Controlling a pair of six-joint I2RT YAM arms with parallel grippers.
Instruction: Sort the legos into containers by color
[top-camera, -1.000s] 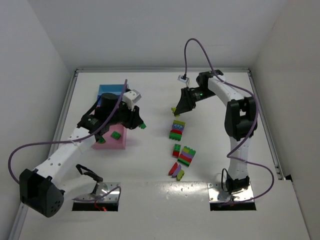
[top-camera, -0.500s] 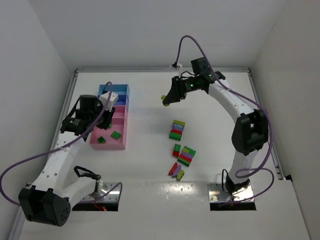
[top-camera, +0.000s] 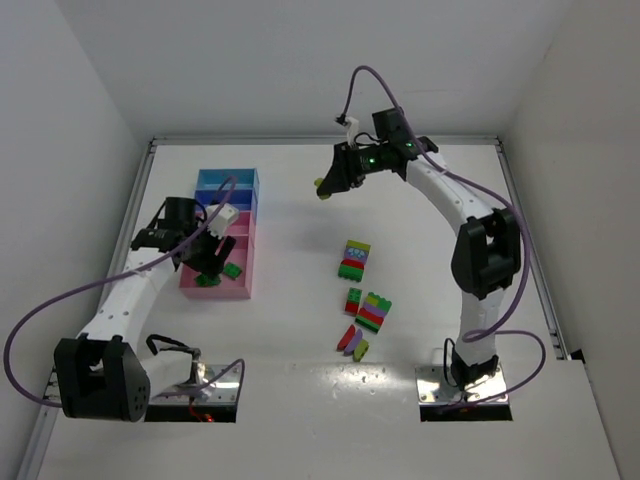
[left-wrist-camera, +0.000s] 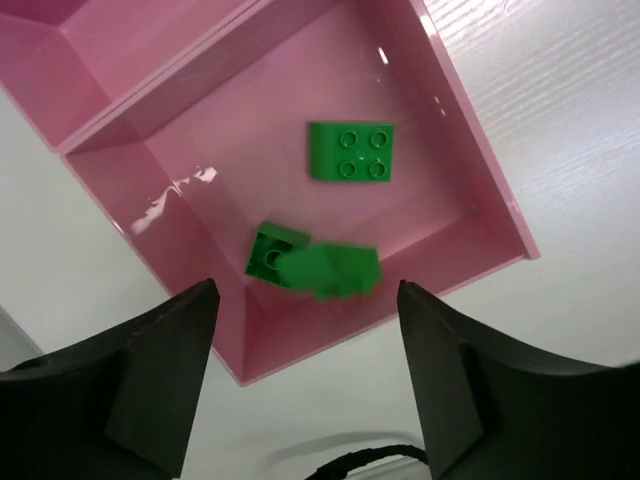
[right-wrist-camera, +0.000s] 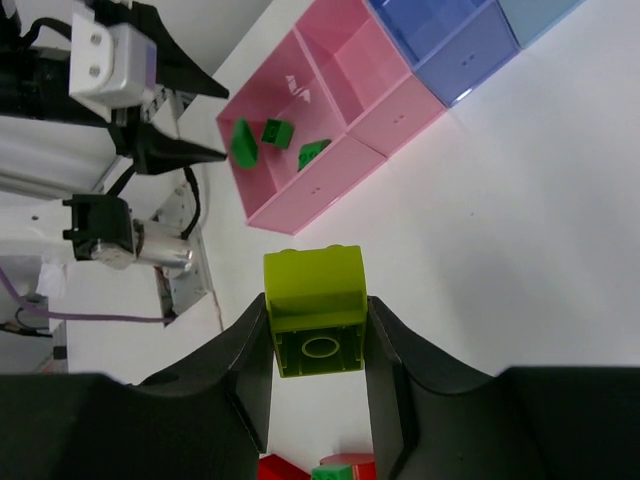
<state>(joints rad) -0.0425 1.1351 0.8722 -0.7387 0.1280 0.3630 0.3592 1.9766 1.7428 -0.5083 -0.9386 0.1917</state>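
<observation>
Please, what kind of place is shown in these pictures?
Probably a robot lab test cell: a white table closed in by plain white walls, a left arm and right arm bolted at its near edge, with legos and trays to sort.

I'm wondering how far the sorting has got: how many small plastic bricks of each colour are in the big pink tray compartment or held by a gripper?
Green plastic bricks in the large pink tray compartment: 3
Yellow-green plastic brick held in the right gripper: 1
Total: 4
</observation>
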